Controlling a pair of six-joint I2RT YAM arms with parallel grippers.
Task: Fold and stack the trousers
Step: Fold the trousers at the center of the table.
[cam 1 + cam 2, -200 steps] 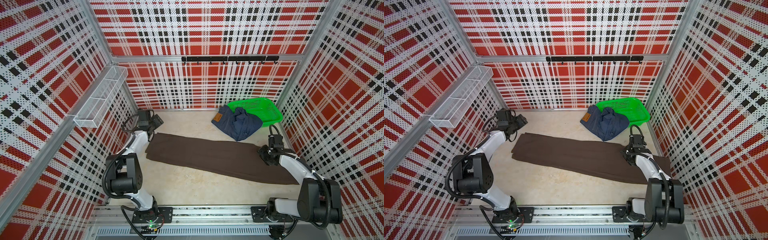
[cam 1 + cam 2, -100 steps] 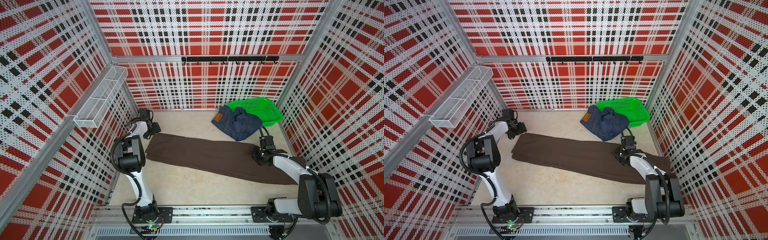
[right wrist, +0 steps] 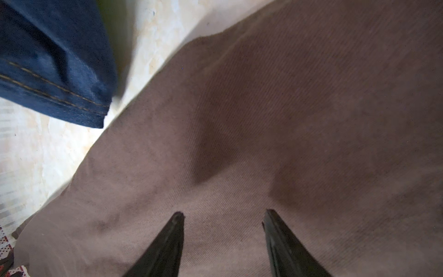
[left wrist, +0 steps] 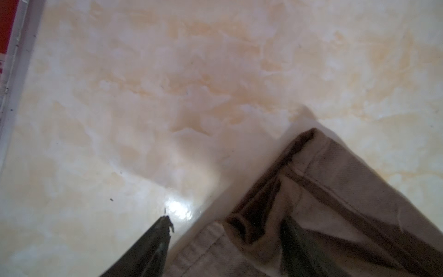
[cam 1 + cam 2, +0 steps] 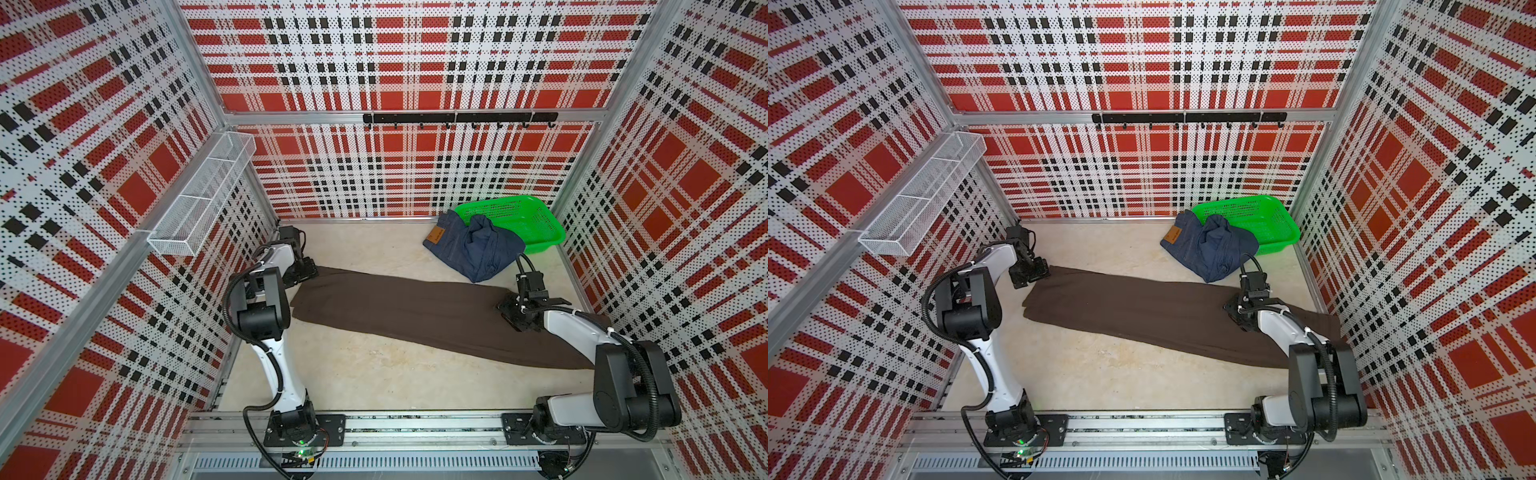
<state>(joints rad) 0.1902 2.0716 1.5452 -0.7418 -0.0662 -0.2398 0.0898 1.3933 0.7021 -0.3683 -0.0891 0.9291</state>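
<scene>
Both top views: left claw and right claw toward opposite ends of the brown trousers, denim trousers just beyond my right. Left wrist: spread astride a trouser corner, I judge to pinch it. Right wrist: spread over brown cloth, empty.

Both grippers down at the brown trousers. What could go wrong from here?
1. Left gripper straddles only a corner of the brown trousers: it may catch one layer or slip off.
2. The jeans lie close to the right gripper; a pinch or fold there could drag them along.
</scene>
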